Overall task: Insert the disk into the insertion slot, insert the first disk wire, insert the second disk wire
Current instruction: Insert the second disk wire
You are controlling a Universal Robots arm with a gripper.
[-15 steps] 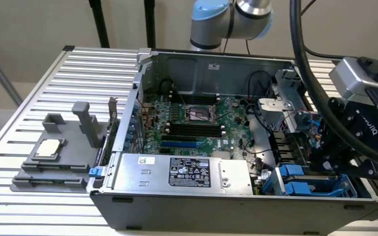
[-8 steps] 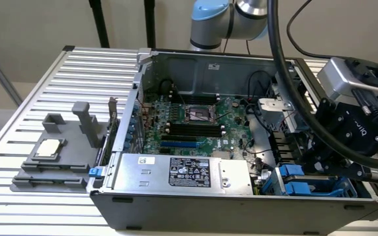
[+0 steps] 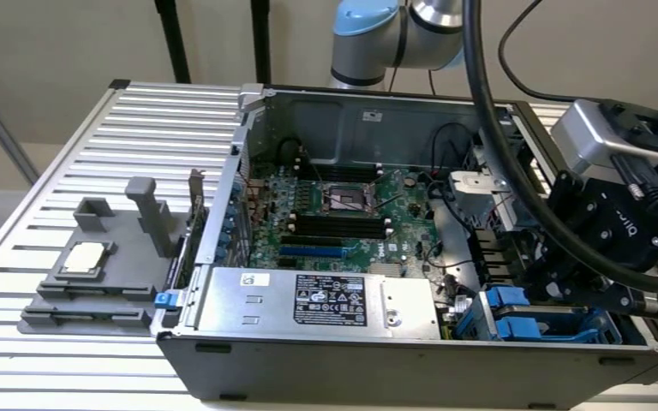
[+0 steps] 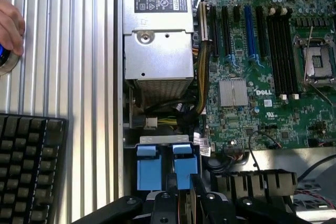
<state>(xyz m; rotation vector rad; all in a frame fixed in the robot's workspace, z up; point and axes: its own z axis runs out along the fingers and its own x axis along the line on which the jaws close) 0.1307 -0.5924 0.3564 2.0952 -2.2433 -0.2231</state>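
Blue carrier tabs sit before the hand, grip unclear, beside the power-supply box.

"DELL" on the motherboard, unreadable label on power supply

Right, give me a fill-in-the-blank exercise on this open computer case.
1. The power-supply box bears a ____ printed label.
2. The plastic tabs beside the gripper are ____ in colour.
3. Outside the case, on the ribbed table, lies a black ____.
4. A person's ____ rests at that table's edge.

Missing words: black; blue; keyboard; hand
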